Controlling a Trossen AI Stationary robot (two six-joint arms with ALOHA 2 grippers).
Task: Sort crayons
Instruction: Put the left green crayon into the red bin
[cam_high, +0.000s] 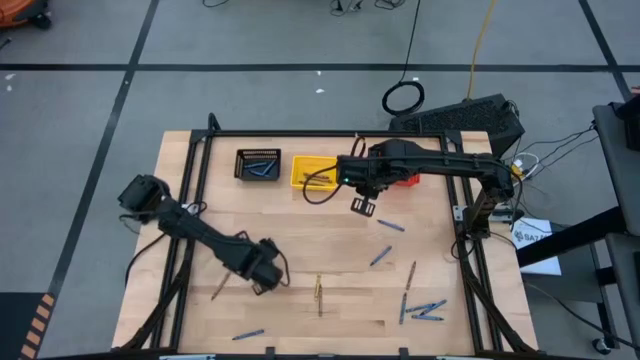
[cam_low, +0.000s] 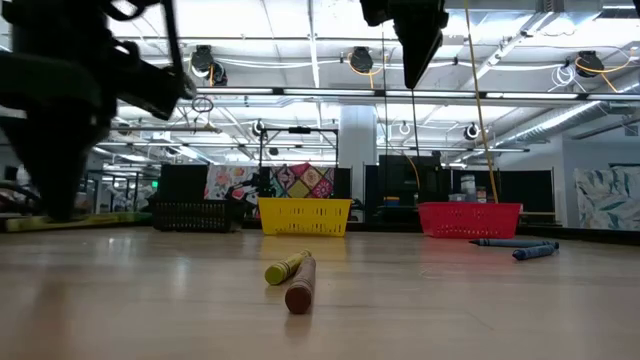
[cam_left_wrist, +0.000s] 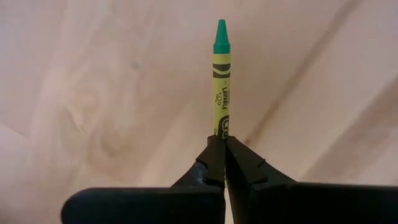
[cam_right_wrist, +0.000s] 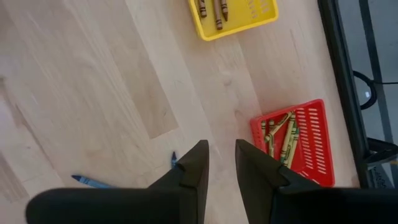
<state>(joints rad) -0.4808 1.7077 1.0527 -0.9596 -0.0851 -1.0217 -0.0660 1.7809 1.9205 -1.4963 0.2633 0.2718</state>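
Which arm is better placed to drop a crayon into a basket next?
Left: its gripper is shut on a green crayon. The right gripper hangs empty above the table.

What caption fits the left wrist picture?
Left hand shut on a green-tipped crayon above the wooden table.

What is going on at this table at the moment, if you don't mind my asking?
The robot is sorting crayons into baskets. The left gripper has its jaws shut on a green-tipped crayon near the table's front left. The right gripper hangs with its jaws apart and empty above the table, near the yellow basket and red basket, which already hold crayons. The black basket holds blue ones. Several loose crayons still lie on the wood.
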